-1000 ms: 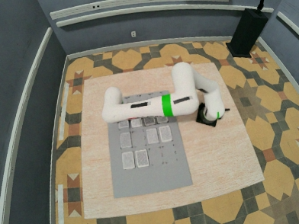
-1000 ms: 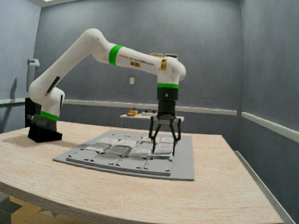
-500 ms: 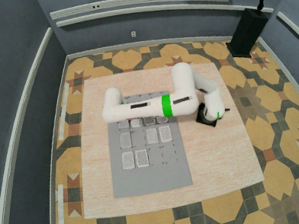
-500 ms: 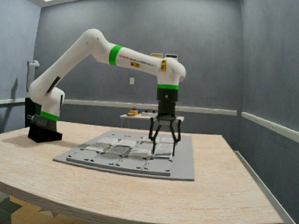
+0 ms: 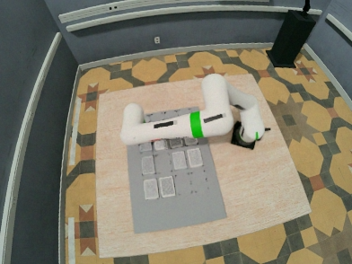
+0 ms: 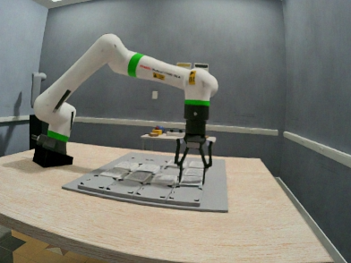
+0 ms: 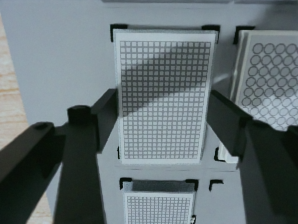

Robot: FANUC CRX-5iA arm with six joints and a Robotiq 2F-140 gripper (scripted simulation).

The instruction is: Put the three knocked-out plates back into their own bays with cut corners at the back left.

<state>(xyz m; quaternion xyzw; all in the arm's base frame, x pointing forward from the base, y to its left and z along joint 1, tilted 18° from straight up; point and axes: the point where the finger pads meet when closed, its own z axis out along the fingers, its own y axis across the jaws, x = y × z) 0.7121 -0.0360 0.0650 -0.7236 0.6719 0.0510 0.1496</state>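
The pincer is directly over the 384-well plate, with one finger at each long side. It is closed on this plate, part-way apart across the plate's width. The plate's long axis runs left to right as seen from the arm, square to the line of the grip. The contact lies near mid-length.

Location: at bay 43, judged from the layout, in the back row beside the raised column 4 strip. The 96-well plate is just beside it, towards the arm; a second 384-well plate is at bay 42, on the column 2 side.

Appearance: pale rim, fine square grid, a diagonal band of shadow across the upper face. The plate looks nearly aligned with the corner pieces at its column 4 end. Whether it is fully seated or slightly raised cannot be told, and the cut corner cannot be made out.

Assessment: the step in hand appears to be seating this plate. The next move calls for a straight lowering if any height remains, then release. A small sideways error could leave an edge riding on a corner piece.
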